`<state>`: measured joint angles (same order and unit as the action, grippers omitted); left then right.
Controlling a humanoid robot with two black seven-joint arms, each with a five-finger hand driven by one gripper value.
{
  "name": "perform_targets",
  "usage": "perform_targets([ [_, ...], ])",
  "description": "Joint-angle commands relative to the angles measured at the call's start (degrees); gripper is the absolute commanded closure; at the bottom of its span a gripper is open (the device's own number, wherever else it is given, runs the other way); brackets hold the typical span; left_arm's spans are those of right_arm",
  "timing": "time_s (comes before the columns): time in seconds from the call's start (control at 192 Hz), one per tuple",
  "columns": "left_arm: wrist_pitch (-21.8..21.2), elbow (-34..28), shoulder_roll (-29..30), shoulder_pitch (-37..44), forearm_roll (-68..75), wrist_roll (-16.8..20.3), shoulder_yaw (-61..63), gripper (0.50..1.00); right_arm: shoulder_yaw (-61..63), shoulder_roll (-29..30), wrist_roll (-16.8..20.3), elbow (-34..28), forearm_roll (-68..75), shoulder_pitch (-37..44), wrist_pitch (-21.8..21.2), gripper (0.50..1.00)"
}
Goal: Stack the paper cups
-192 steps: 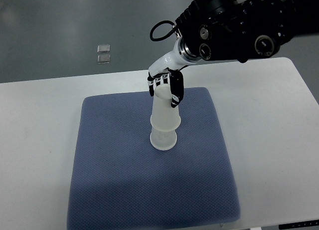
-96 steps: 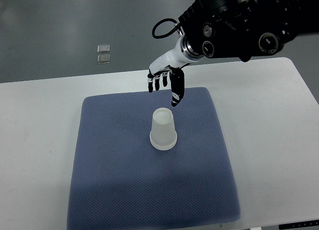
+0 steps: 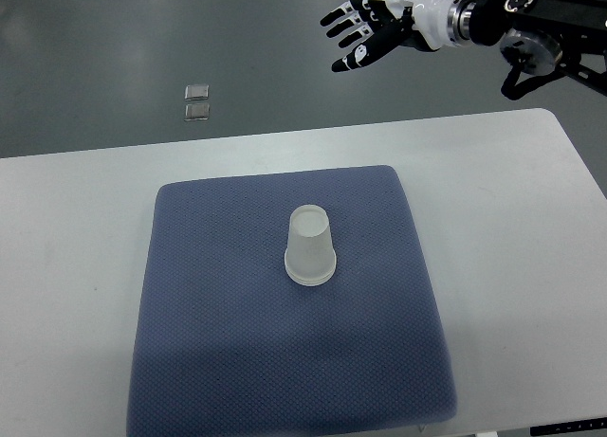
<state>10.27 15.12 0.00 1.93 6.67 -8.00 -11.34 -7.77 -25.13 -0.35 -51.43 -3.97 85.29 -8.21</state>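
The right hand (image 3: 365,29) hangs high at the top of the view, beyond the far edge of the white table (image 3: 531,228), with its fingers (image 3: 346,22) spread wide and holding nothing; its arm (image 3: 531,25) comes in from the upper right corner. The hand touches no object and is well apart from the cups. The stack of paper cups (image 3: 310,247) stands upside down near the middle of the blue mat (image 3: 218,333), rim down on the fabric and closed bottom facing up, so nothing can be seen inside it. How many cups are nested in the stack cannot be told. The mat lies flat on the table. On the grey floor beyond the table, two small pale squares (image 3: 197,101) lie one just behind the other.
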Motion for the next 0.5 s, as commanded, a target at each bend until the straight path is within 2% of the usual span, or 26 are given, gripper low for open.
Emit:
perform_targets([
  [0.0,0.0,0.3,0.0,0.0,0.0,0.0,0.0,0.500,12.0,-0.4,-0.1,3.4,1.4,-8.6,1.4,0.656],
  [0.13,0.0,0.4,0.0,0.0,0.0,0.0,0.0,0.500,25.8,0.6,-1.8,5.8,5.2,-17.7,3.5,0.650],
  [0.26,0.0,0.3,0.0,0.0,0.0,-0.1,0.0,0.500,38.3,3.0,-3.1,7.8,12.4,-26.0,3.4,0.650],
  [0.495,0.0,0.2,0.0,0.0,0.0,-0.1,0.0,0.500,47.5,7.8,-5.9,7.6,14.4,-35.0,2.9,0.630],
])
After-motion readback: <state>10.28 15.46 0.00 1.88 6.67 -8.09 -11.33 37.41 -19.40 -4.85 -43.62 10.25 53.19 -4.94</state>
